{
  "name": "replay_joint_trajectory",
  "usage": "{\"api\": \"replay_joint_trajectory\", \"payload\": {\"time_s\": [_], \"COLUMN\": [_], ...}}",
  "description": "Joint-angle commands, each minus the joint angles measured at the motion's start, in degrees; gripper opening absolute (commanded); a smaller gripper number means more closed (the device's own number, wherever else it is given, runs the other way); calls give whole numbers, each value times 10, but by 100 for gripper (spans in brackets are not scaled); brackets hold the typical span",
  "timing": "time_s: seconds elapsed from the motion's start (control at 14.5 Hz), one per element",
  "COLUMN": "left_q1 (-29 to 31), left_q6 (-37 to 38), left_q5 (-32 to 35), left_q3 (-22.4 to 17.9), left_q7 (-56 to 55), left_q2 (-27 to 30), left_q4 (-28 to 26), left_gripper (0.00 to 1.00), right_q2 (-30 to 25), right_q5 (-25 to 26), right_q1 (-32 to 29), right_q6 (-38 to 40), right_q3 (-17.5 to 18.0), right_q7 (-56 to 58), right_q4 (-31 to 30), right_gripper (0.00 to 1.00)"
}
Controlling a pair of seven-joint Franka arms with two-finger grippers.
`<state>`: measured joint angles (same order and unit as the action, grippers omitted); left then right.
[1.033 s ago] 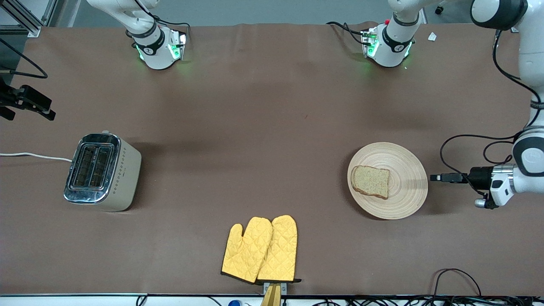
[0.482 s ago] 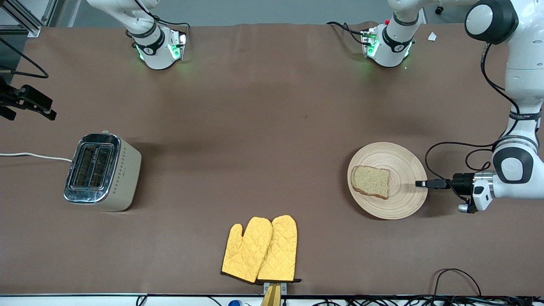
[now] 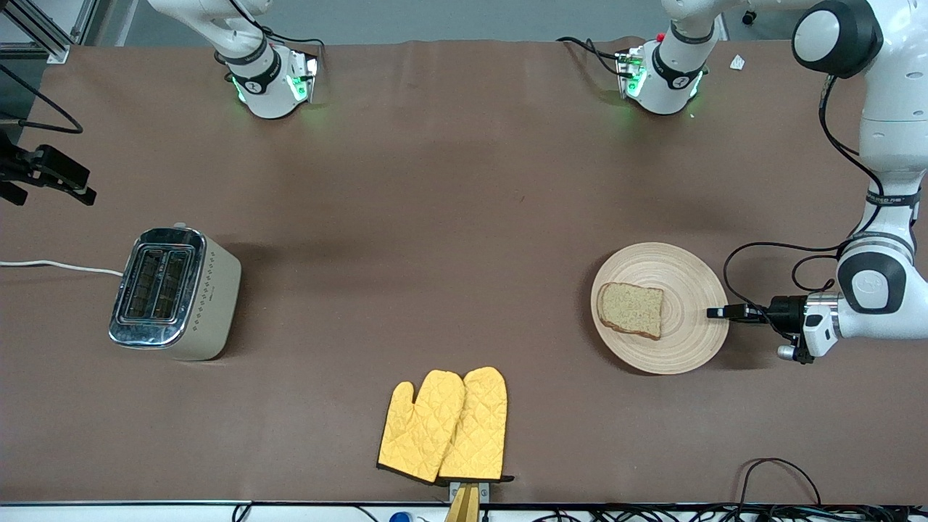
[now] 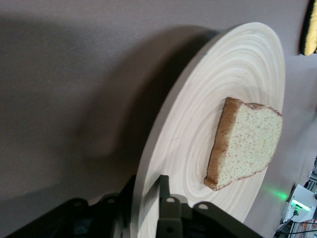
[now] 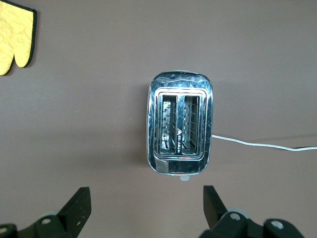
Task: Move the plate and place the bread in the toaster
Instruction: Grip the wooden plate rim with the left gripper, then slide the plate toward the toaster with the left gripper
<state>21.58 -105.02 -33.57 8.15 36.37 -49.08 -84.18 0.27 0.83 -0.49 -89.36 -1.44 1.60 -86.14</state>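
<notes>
The round tan wooden plate lies toward the left arm's end of the table, with the slice of brown bread on it. My left gripper reaches in slanting down at the plate's rim and is shut on it, one finger over the rim and one under. The left wrist view shows the plate, the bread and that gripper. The cream toaster with a chrome top stands toward the right arm's end. My right gripper is open and empty, high over the table beside the toaster.
A pair of yellow oven mitts lies near the table's front edge, in the middle, and shows in the right wrist view. The toaster's white cord runs off toward the table's end.
My left gripper has moved in from the table's end to the plate's rim and closed round it. The plate has shifted very slightly. The right arm has not moved.
</notes>
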Motion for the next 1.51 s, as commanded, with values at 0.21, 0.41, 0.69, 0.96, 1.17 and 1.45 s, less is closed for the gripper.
{"api": "replay_joint_trajectory", "payload": {"time_s": [0.21,0.41,0.69,0.96,1.17,1.45], "left_q1": [5,3,-27,-96,-164,-259], "left_q6": [22,41,35,-5,-64,-191], "left_q5": [-4,-3,-8,-125,-184,-273], "left_q3": [35,98,165,166,166,166], "left_q7": [-11,-63,-130,-123,-107,-90], "left_q2": [4,29,19,-7,-29,-50], "left_q4": [10,14,32,28,28,28], "left_gripper": [0,0,0,0,0,0], "right_q2": [-2,-2,-2,17,46,90], "right_q5": [4,3,3,3,-29,-31], "right_q1": [-3,0,-5,-9,-10,18], "right_q6": [3,4,4,1,-25,-125], "right_q3": [2,2,2,0,0,1], "right_q7": [1,-3,2,2,-5,-71], "right_q4": [1,0,-1,-2,-8,-60], "right_gripper": [100,100,100,100,100,100]}}
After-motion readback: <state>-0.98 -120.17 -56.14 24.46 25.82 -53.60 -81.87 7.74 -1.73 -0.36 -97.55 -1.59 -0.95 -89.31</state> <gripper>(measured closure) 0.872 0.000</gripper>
